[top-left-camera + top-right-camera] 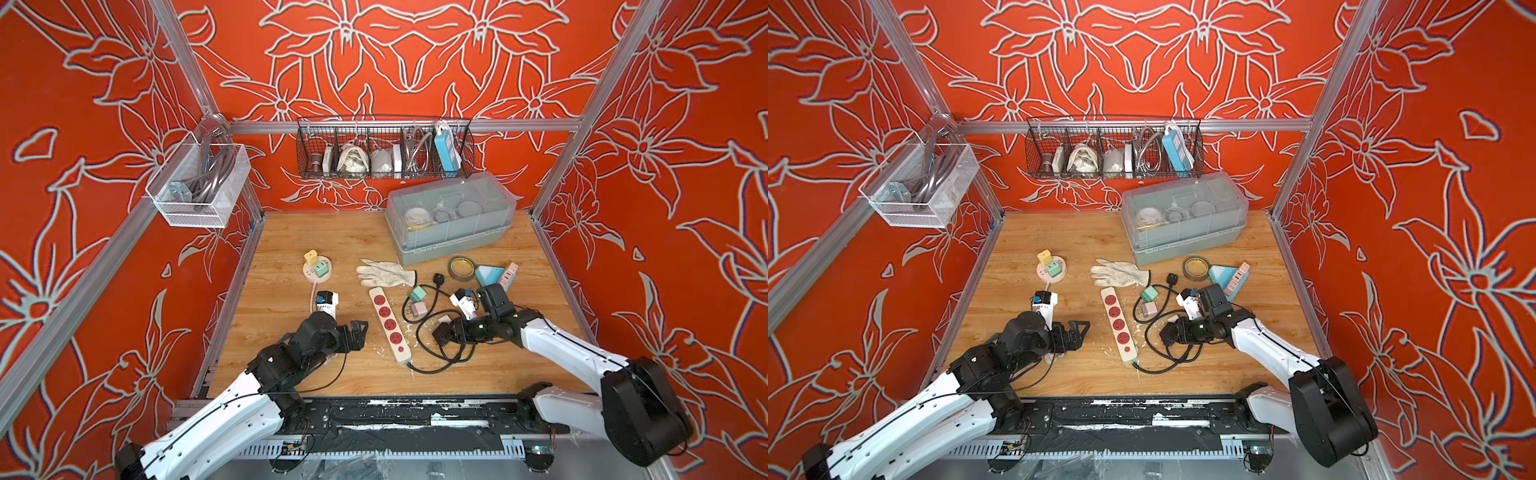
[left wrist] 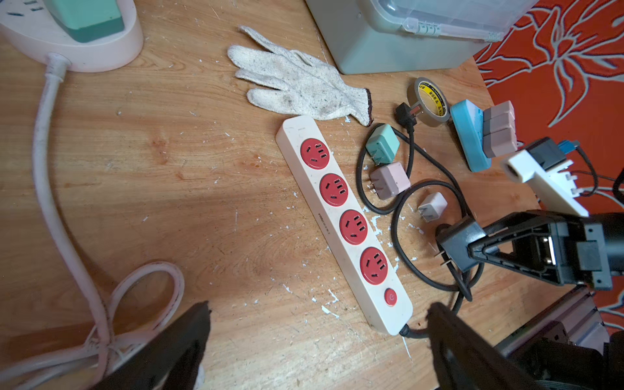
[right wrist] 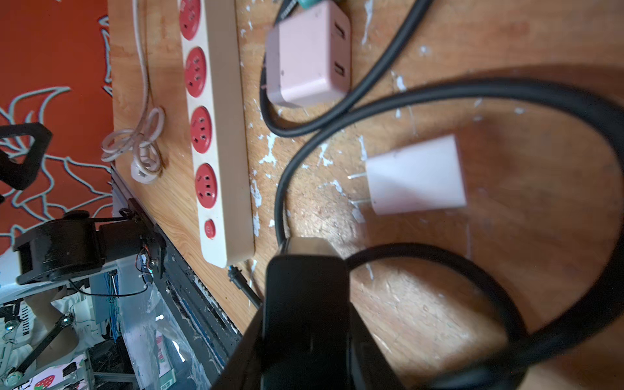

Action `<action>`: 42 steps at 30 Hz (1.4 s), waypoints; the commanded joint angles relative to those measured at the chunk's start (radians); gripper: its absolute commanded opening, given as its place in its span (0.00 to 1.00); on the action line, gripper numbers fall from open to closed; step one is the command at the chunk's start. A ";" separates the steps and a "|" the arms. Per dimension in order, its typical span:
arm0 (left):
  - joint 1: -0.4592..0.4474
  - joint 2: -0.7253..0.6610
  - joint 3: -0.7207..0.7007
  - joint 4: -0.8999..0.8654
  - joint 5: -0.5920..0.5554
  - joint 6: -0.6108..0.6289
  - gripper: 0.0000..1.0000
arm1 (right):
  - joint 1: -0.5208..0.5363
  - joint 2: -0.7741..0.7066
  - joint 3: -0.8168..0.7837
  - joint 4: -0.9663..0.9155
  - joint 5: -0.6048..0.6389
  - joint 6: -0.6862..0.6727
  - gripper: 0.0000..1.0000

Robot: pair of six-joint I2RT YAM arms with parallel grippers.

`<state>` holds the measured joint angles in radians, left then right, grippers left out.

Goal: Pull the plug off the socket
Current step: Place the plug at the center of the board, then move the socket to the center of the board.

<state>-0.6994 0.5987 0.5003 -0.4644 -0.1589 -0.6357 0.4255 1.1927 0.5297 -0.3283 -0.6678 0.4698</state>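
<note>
The socket is a white power strip (image 1: 390, 324) (image 1: 1119, 323) (image 2: 341, 216) (image 3: 216, 135) with red outlets, lying on the wooden table; none of its outlets holds anything. To its right, my right gripper (image 1: 441, 334) (image 1: 1169, 332) (image 2: 472, 249) (image 3: 305, 270) is opening around the black plug (image 2: 454, 241) (image 3: 305, 304). The plug's bare prongs point toward the strip, and the strip's black cable (image 1: 432, 365) loops over the table. My left gripper (image 1: 360, 334) (image 1: 1079, 332) (image 2: 317, 314) stands open and empty just left of the strip's switch end.
A pink charger (image 2: 390, 180), a green one (image 2: 382, 143) and a small white one (image 2: 432, 206) lie right of the strip. A glove (image 1: 386, 272), tape roll (image 1: 462, 268) and grey box (image 1: 451, 220) sit farther back. A round pink socket (image 1: 316, 268) and its white cord are at the left.
</note>
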 commanded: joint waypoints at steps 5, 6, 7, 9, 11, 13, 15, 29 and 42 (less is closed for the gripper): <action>0.003 -0.015 -0.009 -0.005 -0.028 -0.015 0.98 | -0.002 -0.133 0.020 -0.093 0.257 0.008 0.62; 0.003 -0.010 -0.006 -0.009 -0.038 -0.020 0.98 | -0.003 -0.164 0.028 -0.113 0.304 0.007 0.65; 0.003 -0.005 -0.001 -0.017 -0.055 -0.030 0.98 | -0.002 -0.192 0.038 -0.136 0.345 0.006 0.67; 0.003 0.015 0.017 -0.040 -0.095 -0.048 0.96 | -0.003 -0.249 0.062 -0.178 0.417 0.002 0.71; 0.003 0.043 0.043 -0.065 -0.138 -0.065 0.95 | -0.002 -0.292 0.086 -0.201 0.430 -0.008 0.74; 0.005 0.077 0.079 -0.100 -0.192 -0.087 0.93 | 0.001 -0.314 0.112 -0.207 0.403 -0.013 0.76; 0.021 0.118 0.126 -0.140 -0.245 -0.096 0.91 | 0.014 -0.321 0.141 -0.196 0.370 -0.008 0.81; 0.510 0.616 0.426 -0.124 -0.090 0.042 0.72 | 0.316 -0.020 0.323 0.052 0.555 -0.038 0.87; 0.750 0.960 0.737 -0.022 0.359 0.835 0.61 | 0.367 0.116 0.340 0.156 0.529 -0.097 0.89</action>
<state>0.0456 1.5284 1.1900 -0.5064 0.0765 -0.0628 0.7860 1.3098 0.8761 -0.2081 -0.1452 0.4015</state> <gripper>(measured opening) 0.609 0.888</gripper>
